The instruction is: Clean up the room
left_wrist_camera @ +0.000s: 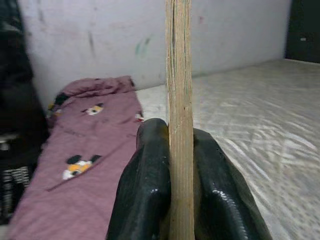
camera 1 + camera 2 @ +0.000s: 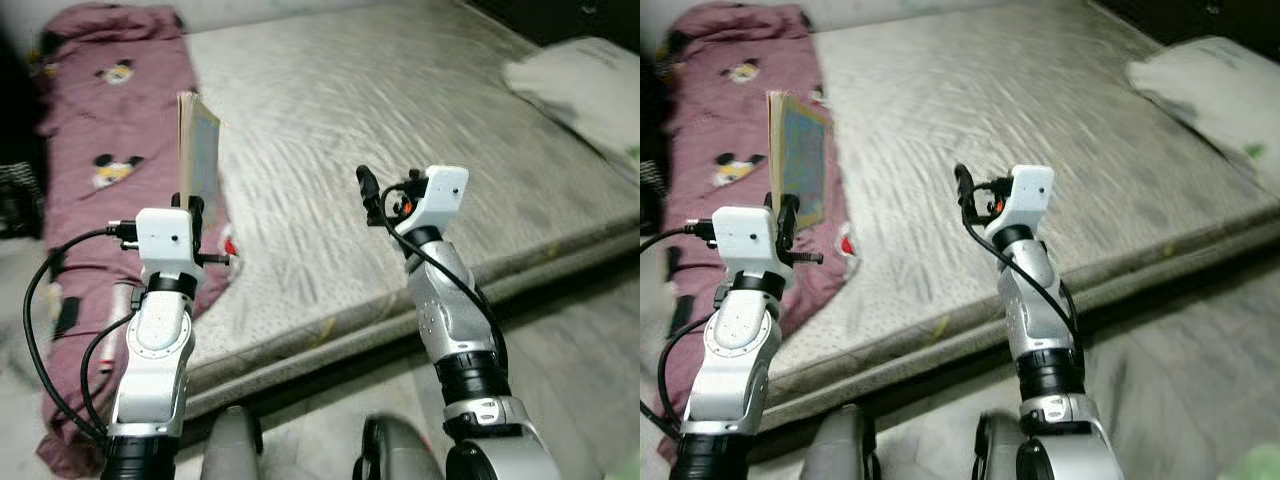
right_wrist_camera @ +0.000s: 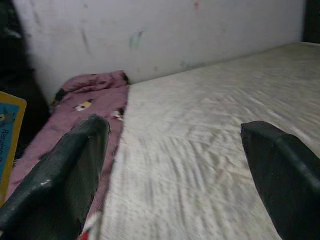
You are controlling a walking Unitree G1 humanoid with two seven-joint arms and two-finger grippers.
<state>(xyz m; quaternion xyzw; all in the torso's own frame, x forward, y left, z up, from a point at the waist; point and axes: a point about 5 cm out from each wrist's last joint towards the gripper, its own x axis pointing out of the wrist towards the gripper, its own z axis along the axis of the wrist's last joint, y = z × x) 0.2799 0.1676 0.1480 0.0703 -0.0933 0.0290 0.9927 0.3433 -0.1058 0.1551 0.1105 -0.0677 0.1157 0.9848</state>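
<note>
A: Left eye view, entry one. Left gripper (image 2: 192, 205) raised over the maroon blanket (image 2: 110, 120) at the mattress (image 2: 380, 130) edge; thin book (image 2: 198, 155) stands upright straight above it, lower edge clamped between the fingers.

B: And the right?

A: Right gripper (image 2: 368, 190) raised over bare mattress, well apart from the book. White pillow (image 2: 585, 85) at the far right corner.

B: Left wrist view?

A: Book's page edge (image 1: 180, 100) seen end-on, both black fingers (image 1: 145, 185) pressed on either side.

B: Right wrist view?

A: Fingers (image 3: 65, 170) spread wide, nothing between them. Book's blue cover (image 3: 9, 135) beside them, over the blanket.
</note>
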